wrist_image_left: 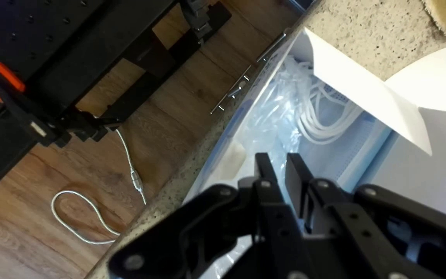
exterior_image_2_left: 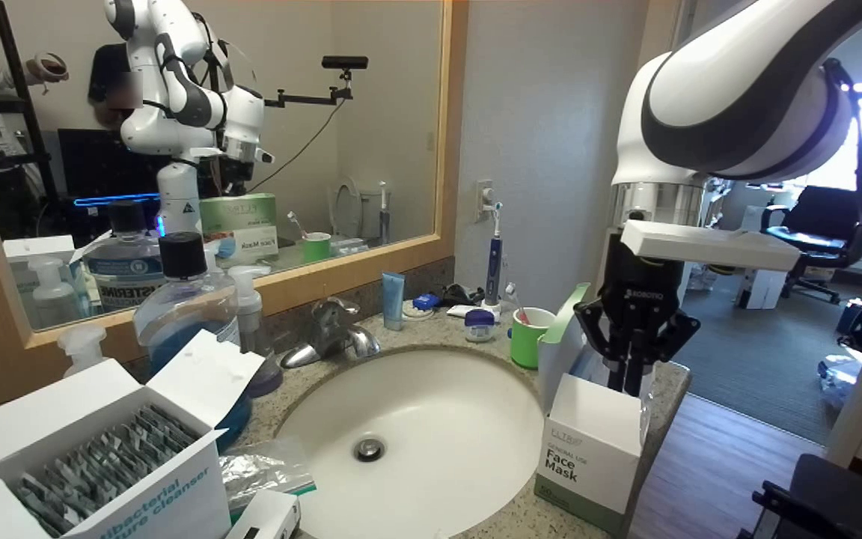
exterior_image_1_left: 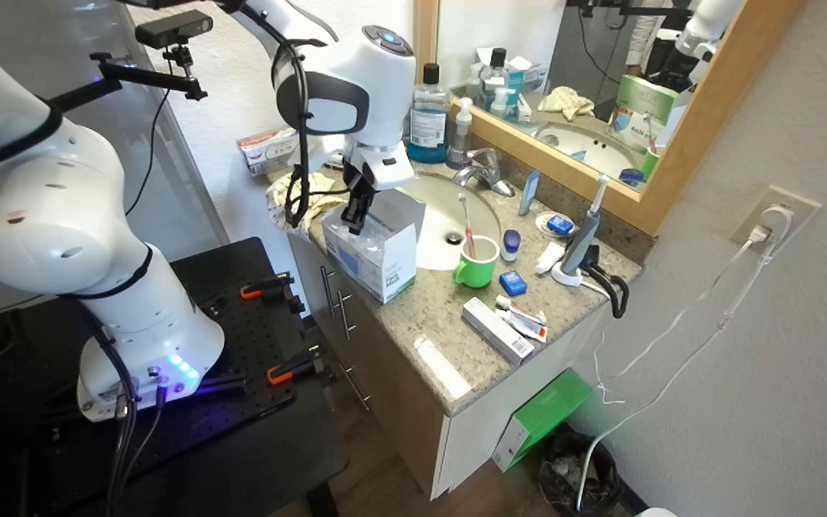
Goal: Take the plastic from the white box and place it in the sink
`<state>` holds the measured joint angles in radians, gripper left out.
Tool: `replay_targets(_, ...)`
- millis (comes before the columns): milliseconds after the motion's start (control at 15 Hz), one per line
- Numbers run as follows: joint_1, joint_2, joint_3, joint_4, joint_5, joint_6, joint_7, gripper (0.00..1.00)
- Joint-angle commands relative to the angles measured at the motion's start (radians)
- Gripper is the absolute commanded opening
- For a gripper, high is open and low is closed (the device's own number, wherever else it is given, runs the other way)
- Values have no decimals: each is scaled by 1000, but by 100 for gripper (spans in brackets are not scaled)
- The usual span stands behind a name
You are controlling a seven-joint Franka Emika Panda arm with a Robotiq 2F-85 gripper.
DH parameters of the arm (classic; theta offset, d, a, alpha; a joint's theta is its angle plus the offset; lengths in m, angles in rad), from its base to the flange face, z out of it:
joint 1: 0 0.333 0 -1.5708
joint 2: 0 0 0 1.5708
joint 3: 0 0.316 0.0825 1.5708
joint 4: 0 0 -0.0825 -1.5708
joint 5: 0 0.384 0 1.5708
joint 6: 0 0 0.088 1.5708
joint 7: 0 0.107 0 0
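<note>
The white face mask box [exterior_image_1_left: 399, 266] stands open at the counter's edge beside the sink [exterior_image_1_left: 436, 248]. In an exterior view the box [exterior_image_2_left: 588, 464] is at the right of the sink basin [exterior_image_2_left: 431, 419]. Clear crinkled plastic [wrist_image_left: 271, 112] lies in the box over blue masks [wrist_image_left: 323, 149] with white ear loops. The plastic also shows at the box top in an exterior view [exterior_image_2_left: 648, 397]. My gripper [wrist_image_left: 278, 158] points down into the box opening, its fingers a narrow gap apart, over the plastic. It shows in both exterior views [exterior_image_1_left: 353, 224] [exterior_image_2_left: 624, 383]. Whether the fingertips touch the plastic is unclear.
A green cup [exterior_image_1_left: 477, 269] with a toothbrush stands beside the sink. The faucet [exterior_image_2_left: 334, 329] and a mouthwash bottle [exterior_image_1_left: 428, 122] are behind it. A towel [exterior_image_1_left: 313, 197] and an open box of packets [exterior_image_2_left: 124, 464] are also on the counter. The mirror frame [exterior_image_1_left: 564, 154] runs along the wall.
</note>
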<state>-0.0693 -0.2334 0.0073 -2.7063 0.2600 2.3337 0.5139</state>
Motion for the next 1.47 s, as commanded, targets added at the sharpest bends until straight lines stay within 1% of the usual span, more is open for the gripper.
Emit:
replay_targets(0,6,8,-6,3,26,-19,-18,49)
replay_targets(67,6,10,-6,3,26,-20,-18,52)
replay_targets(133,6,11,-6,3,26,-20,-18,52)
replay_targets(200,6,12,-7,4,26,-20,-18,45)
replay_targets(267,6,13,-7,4,26,-21,-20,28)
replay_targets(333,6,15,-7,5,26,-21,-19,25)
replay_targets(400,6,16,-7,6,26,-22,-20,19)
replay_targets(467,6,16,-6,6,23,-22,-18,9)
replay_targets(533,6,15,-6,6,24,-23,-19,2)
replay_targets(600,7,15,-5,6,22,-21,-20,0)
replay_targets(933,11,12,-3,7,22,-27,-21,0)
replay_targets(1400,5,-71,19,-21,-22,-26,36,0)
